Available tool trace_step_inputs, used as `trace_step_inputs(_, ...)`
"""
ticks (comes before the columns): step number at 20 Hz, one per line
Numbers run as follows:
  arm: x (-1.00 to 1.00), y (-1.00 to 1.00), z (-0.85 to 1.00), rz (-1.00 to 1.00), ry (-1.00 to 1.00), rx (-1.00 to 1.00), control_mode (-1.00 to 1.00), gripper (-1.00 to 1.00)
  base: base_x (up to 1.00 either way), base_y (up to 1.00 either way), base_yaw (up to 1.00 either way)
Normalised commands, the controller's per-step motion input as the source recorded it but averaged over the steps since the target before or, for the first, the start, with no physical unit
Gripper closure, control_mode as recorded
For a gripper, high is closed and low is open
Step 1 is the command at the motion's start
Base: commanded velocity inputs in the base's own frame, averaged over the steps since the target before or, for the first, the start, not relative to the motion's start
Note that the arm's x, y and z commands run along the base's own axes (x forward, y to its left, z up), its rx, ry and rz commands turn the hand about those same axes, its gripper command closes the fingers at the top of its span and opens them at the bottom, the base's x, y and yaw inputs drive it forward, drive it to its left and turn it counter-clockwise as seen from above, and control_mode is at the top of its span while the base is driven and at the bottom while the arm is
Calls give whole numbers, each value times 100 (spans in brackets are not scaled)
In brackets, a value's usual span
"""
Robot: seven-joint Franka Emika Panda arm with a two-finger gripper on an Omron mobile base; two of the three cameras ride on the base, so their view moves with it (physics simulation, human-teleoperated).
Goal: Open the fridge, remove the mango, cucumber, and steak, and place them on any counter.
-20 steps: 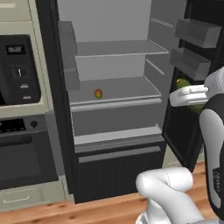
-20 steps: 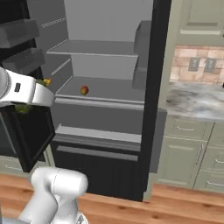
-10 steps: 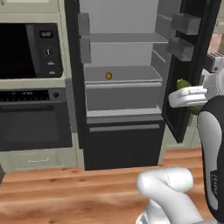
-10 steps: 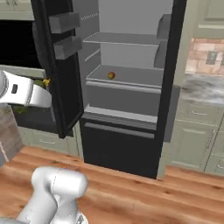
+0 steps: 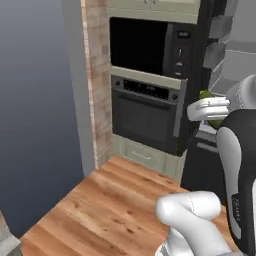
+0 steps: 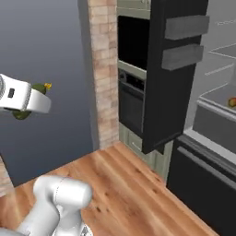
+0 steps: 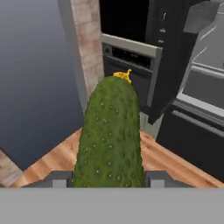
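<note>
Beside the open fridge point(image 6: 184, 83), the gripper point(image 7: 109, 178) grasps the cucumber point(image 7: 110, 135); a mango point(image 6: 233, 102) sits inside.

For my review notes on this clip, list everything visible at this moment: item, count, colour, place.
cucumber: 1, dark green with a yellow tip, held between the end effector's fingers.
mango: 1, red-yellow, on a fridge shelf at the right edge of the right base view.
fridge: 1, black, door swung open, two grey door bins.
oven: 1, black, built into beige cabinetry left of the fridge.
microwave: 1, black, above the oven.
brick column: 1, reddish, left of the oven.
floor: wood planks, light brown.
end effector: 1, white hand with dark fingers, shut on the cucumber.
</note>
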Motion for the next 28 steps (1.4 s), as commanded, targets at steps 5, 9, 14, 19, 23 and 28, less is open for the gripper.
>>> trace_step_inputs(5,0,0,0,0,0,0,100,100,-14,6,93)
trace_step_inputs(9,0,0,0,0,0,0,100,100,-19,32,47)
trace_step_inputs(14,0,0,0,0,0,0,100,100,-12,80,28)
trace_step_inputs(19,0,0,0,0,0,0,100,100,0,94,9)
trace_step_inputs(23,0,0,0,0,0,0,100,100,13,100,18)
trace_step_inputs(28,0,0,0,0,0,0,100,100,79,48,25)
